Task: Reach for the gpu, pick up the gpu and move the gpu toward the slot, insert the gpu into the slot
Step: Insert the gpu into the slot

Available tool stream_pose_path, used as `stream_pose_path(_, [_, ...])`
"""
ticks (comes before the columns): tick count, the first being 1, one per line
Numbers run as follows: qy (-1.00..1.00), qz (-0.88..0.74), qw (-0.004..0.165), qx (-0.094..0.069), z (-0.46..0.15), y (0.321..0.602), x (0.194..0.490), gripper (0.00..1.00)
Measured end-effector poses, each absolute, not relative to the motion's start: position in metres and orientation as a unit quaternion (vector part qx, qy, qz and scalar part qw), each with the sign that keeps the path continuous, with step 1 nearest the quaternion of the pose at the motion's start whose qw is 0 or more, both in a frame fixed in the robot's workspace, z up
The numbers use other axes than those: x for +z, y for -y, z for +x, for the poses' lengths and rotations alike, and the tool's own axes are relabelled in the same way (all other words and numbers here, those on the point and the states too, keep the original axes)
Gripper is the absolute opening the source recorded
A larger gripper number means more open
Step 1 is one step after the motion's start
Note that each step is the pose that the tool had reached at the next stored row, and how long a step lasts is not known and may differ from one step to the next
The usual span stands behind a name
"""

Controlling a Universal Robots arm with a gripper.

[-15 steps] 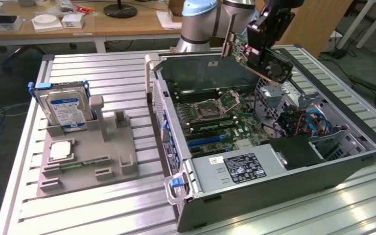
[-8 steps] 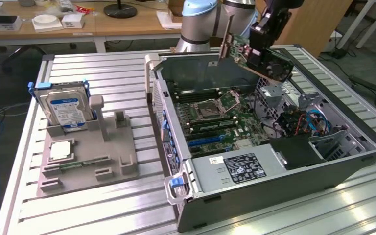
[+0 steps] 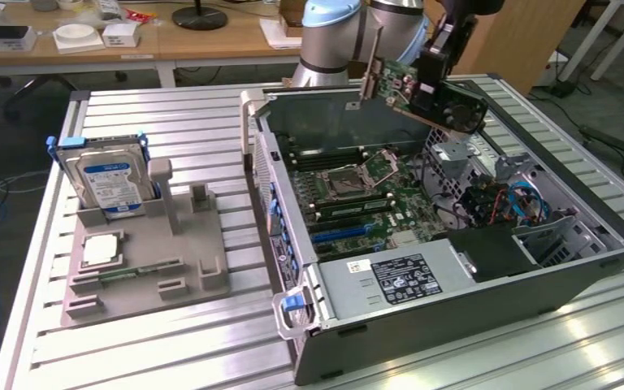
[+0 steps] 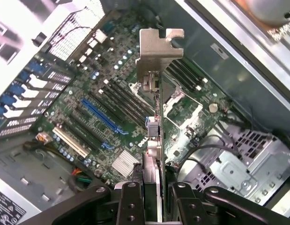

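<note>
On the slatted metal table (image 3: 182, 122), the gripper (image 4: 154, 190) is clenched on the gpu (image 3: 450, 101), above the open computer case (image 3: 572, 268), whose power-supply sticker (image 3: 399, 276) is too small to read.

Exterior view high, angled down on open case (image 3: 474, 325), wrist view close — same motherboard (image 4: 107, 93).

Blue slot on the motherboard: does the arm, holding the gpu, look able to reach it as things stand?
Probably yes. The tool holds the gpu above the open case, and nothing visible lies between card and blue slot.
</note>
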State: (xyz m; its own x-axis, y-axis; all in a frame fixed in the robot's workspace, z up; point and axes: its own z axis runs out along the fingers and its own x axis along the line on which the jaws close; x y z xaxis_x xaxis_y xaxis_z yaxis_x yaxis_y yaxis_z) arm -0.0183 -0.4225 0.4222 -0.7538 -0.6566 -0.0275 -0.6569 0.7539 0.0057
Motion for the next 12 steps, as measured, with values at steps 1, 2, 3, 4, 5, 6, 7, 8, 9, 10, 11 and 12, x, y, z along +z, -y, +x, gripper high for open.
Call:
stream_pose_path(1, [-0.933, -0.358, 0.012, 0.008, -0.0183, 0.4225, 0.4221, 0.28])
stream_pose_path(2, [-0.931, -0.366, 0.012, 0.008, -0.0183, 0.4225, 0.422, 0.28])
stream_pose_path(3, [-0.928, -0.373, 0.012, 0.008, -0.0183, 0.4225, 0.4219, 0.28])
stream_pose_path(4, [-0.925, -0.381, 0.012, 0.008, -0.0183, 0.4225, 0.4218, 0.28])
stream_pose_path(5, [-0.921, -0.389, 0.012, 0.008, -0.0183, 0.4225, 0.4217, 0.28])
stream_pose_path(6, [-0.918, -0.397, 0.011, 0.008, -0.0183, 0.4225, 0.4215, 0.28])
stream_pose_path(7, [-0.914, -0.406, 0.011, 0.008, -0.0183, 0.4225, 0.4214, 0.28])
stream_pose_path(8, [-0.91, -0.414, 0.011, 0.008, -0.0183, 0.4225, 0.4213, 0.28])
stream_pose_path(9, [-0.906, -0.423, 0.011, 0.008, -0.0183, 0.4225, 0.4211, 0.28])
stream_pose_path(10, [-0.902, -0.431, 0.011, 0.009, -0.0183, 0.4225, 0.4208, 0.28])
stream_pose_path(11, [-0.899, -0.438, 0.011, 0.009, -0.0183, 0.4225, 0.4206, 0.28])
stream_pose_path(12, [-0.895, -0.446, 0.011, 0.009, -0.0183, 0.4225, 0.4204, 0.28])
